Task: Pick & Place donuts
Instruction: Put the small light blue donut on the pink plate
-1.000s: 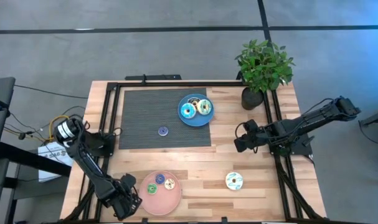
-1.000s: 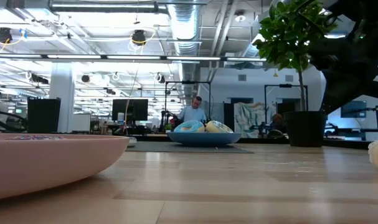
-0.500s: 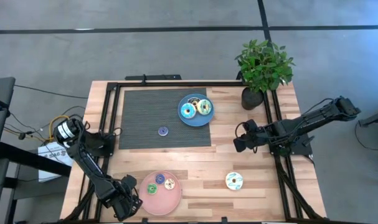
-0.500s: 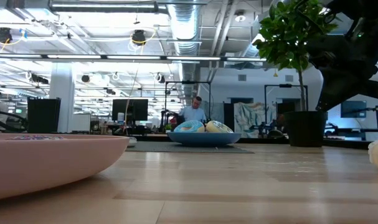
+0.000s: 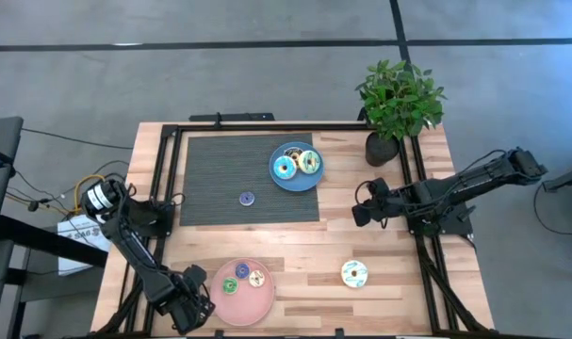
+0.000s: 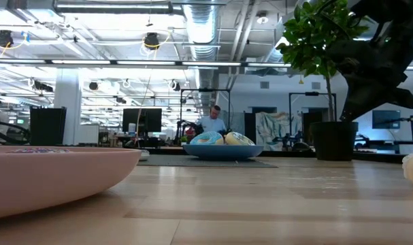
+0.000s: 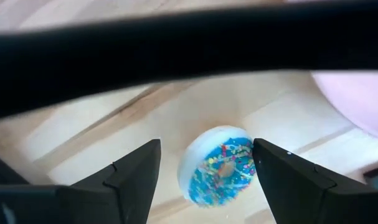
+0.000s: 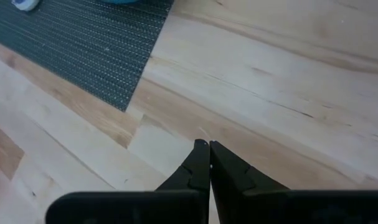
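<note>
My left gripper [image 5: 187,303] is at the table's near-left corner, beside the pink plate [image 5: 257,303]. In the left wrist view it is open [image 7: 204,177], with one finger on either side of a cyan sprinkled donut [image 7: 220,167] that lies flat on the wood. That donut is hidden under the gripper in the high view. My right gripper [image 5: 358,214] is shut [image 8: 208,149] above bare wood to the right of the mat. A cream speckled donut [image 5: 354,274] lies near the front edge. A small purple donut [image 5: 246,198] sits on the mat. Other donuts rest on the blue plate [image 5: 284,181] and the pink plate.
A dark ribbed mat [image 5: 220,179] covers the far-left part of the table. A potted plant [image 5: 399,104] stands at the far right corner. Black frame rails run along the table's edges. Bare wood lies between the two plates and under my right gripper.
My right gripper has edged slightly toward the table's left, staying shut. The donuts and plates have not moved.
</note>
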